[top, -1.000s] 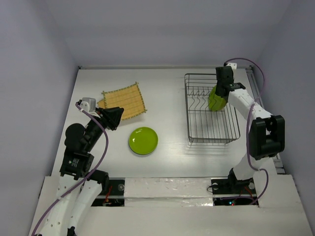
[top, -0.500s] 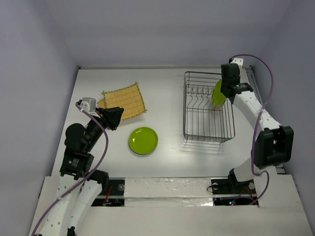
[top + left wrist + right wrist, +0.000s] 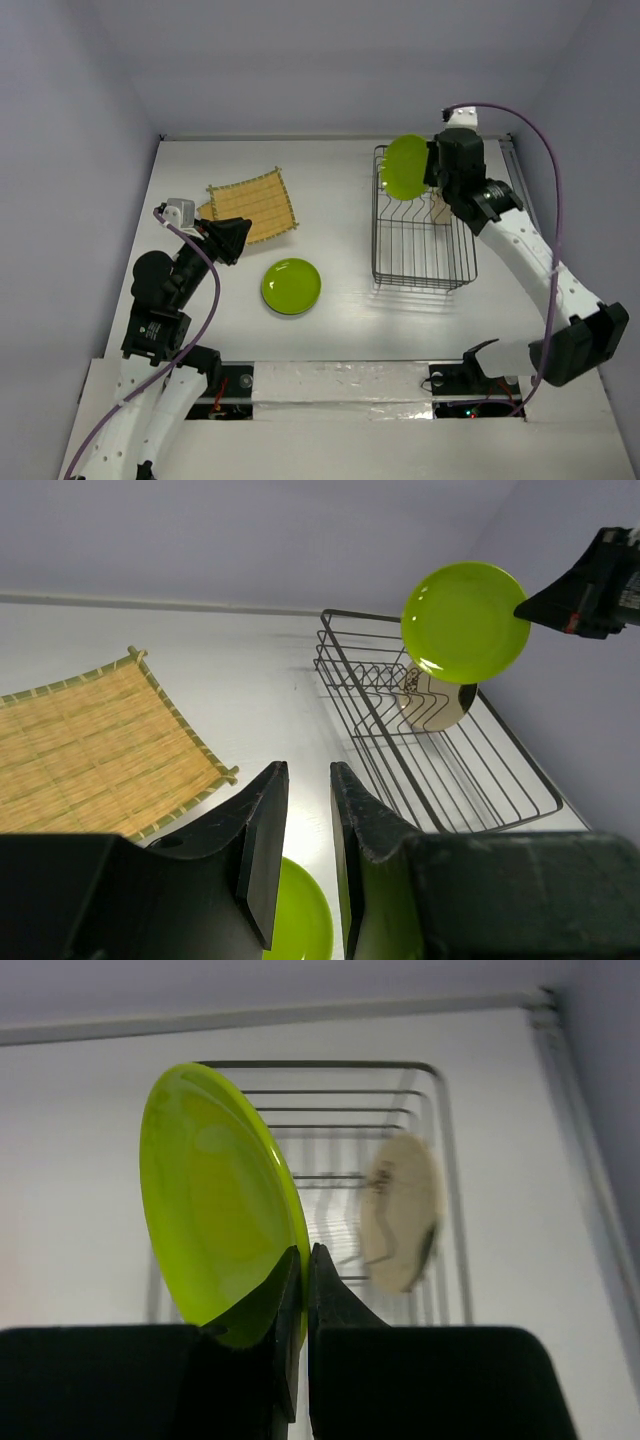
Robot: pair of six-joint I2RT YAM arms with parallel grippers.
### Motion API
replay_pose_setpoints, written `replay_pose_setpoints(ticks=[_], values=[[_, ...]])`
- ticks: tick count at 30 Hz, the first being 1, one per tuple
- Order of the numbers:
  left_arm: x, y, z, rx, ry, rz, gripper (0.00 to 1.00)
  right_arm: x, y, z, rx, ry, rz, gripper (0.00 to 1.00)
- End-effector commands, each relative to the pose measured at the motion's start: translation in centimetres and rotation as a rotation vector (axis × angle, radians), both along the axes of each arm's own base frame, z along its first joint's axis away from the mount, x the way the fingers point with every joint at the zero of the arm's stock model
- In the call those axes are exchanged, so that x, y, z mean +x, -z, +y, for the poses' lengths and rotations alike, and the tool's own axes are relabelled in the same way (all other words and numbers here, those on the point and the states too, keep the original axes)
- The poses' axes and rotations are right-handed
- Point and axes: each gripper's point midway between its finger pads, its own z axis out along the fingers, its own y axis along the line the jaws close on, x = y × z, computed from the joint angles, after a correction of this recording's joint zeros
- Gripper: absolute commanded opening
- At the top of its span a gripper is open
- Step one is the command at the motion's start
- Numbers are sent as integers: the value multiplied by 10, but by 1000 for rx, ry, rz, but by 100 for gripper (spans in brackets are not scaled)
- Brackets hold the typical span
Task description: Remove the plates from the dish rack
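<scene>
My right gripper [image 3: 432, 168] is shut on the rim of a lime-green round plate [image 3: 406, 167] and holds it on edge above the far left corner of the dark wire dish rack [image 3: 375, 225]. The right wrist view shows the plate [image 3: 215, 1210] pinched between the jaws [image 3: 305, 1255]. A cream round plate [image 3: 438, 207] with a dark patch stands in the rack [image 3: 320, 1063]; it also shows in the right wrist view [image 3: 400, 1210]. My left gripper [image 3: 308, 770] is slightly open and empty above a second lime-green plate [image 3: 291, 286].
A yellow woven bamboo mat [image 3: 253, 205] lies at the far left of the table, with another yellow mat edge [image 3: 207, 210] peeking from under it. The white table is enclosed by walls at the back and sides.
My right gripper has lifted the lime-green plate up out of the rack and to the left. The rack has shifted slightly. The left arm has not moved.
</scene>
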Motion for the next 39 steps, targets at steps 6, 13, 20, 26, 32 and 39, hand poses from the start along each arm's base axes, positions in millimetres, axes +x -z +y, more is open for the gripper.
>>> replay_pose_setpoints(ticks=[6, 13, 20, 26, 32, 39], values=[[0, -26, 1, -22, -5, -75, 21, -78, 12, 202, 397, -718, -14, 0], [-1, -26, 1, -20, -4, -76, 21, -130, 73, 301, 459, -933, 152, 0], [-1, -27, 3, -20, -13, -78, 21, -144, 126, 343, 485, -974, 267, 0], [-1, -27, 2, -21, -8, -81, 21, -139, 150, 341, 477, -918, 297, 0], [-2, -27, 1, -22, -2, -82, 21, -136, 168, 331, 447, -855, 318, 0], [-2, -27, 1, -23, 0, -80, 21, -135, 187, 314, 421, -777, 337, 0]])
